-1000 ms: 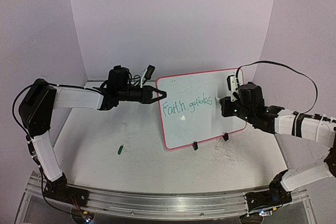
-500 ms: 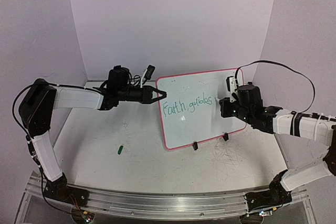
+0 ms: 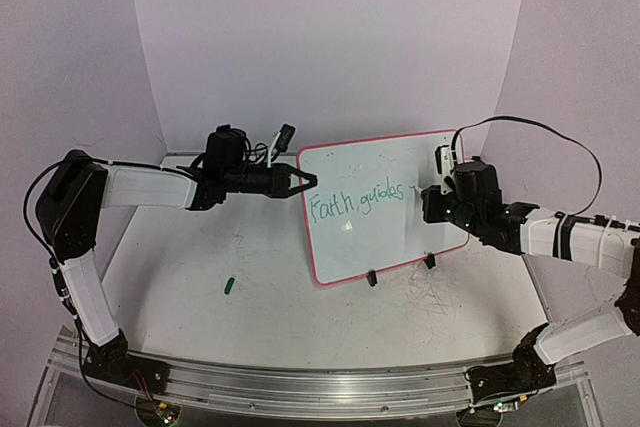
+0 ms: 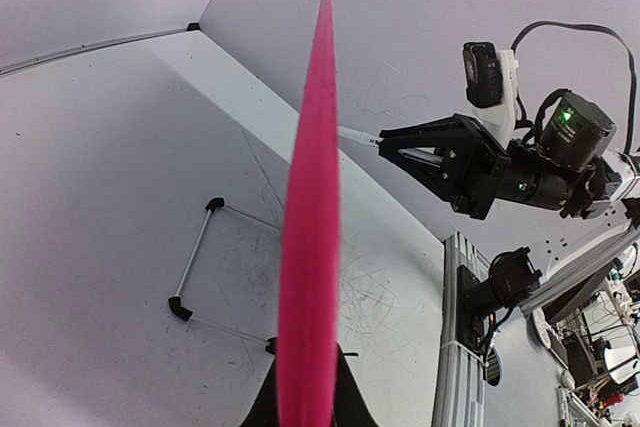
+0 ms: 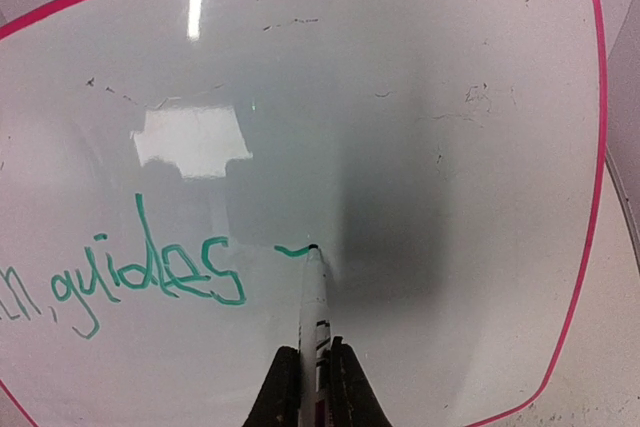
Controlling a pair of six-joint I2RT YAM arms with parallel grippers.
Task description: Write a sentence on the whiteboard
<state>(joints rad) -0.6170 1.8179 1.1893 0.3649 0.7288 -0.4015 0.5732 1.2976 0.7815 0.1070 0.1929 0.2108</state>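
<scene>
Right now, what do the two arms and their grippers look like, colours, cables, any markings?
Both arms have white link covers and black joint housings: the left arm and the right arm. The left gripper and right gripper are black with tapering, pointed fingers. A thin black cable loops over the right arm, and a green light glows at its wrist.

You have: whiteboard [image 5: 420, 127] face glossy and smooth, mirroring a light patch | its frame [image 4: 310, 247] smooth pink plastic by the look | marker [image 5: 313, 297] barrel white, slightly shiny plastic | tabletop [image 3: 200, 247] matt white, scuffed and scribbled | near-edge rail [image 3: 300, 379] brushed bare metal.
</scene>
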